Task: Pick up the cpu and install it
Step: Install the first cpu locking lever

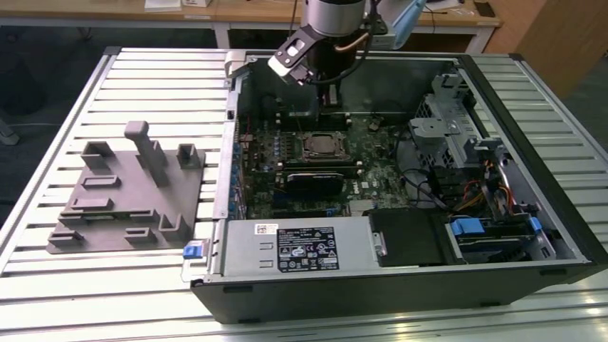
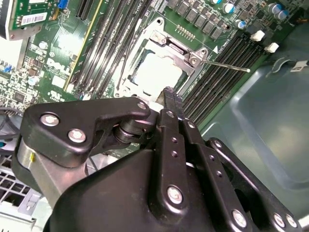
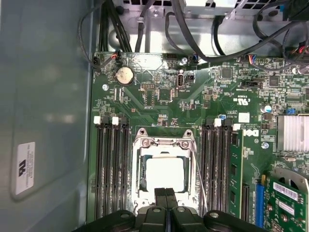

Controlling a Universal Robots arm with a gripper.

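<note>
The cpu (image 3: pixel 165 174) lies flat in the dark socket on the green motherboard, its pale silvery top showing inside the metal frame (image 3: pixel 164 143). It also appears as the cpu (image 2: pixel 157 72) in the second wrist view and, small, as the cpu (image 1: pixel 323 146) in the exterior view. My gripper (image 3: pixel 165 192) hangs a little above the socket's edge, its two black fingers pressed together with nothing between them. The same closed tips of the gripper (image 2: pixel 171 94) show over the frame's corner. In the exterior view the gripper (image 1: pixel 328 92) sits inside the open computer case, behind the socket.
The open case (image 1: pixel 399 285) lies on a slatted table. A grey fixture (image 1: pixel 124 192) stands at the exterior view's left. A silver box with a large black label and a small white one (image 1: pixel 295 246) fills the left part of the case's front. Memory slots (image 3: pixel 111 164) flank the socket, and a thin lever wire (image 2: pixel 227 66) sticks out beside it.
</note>
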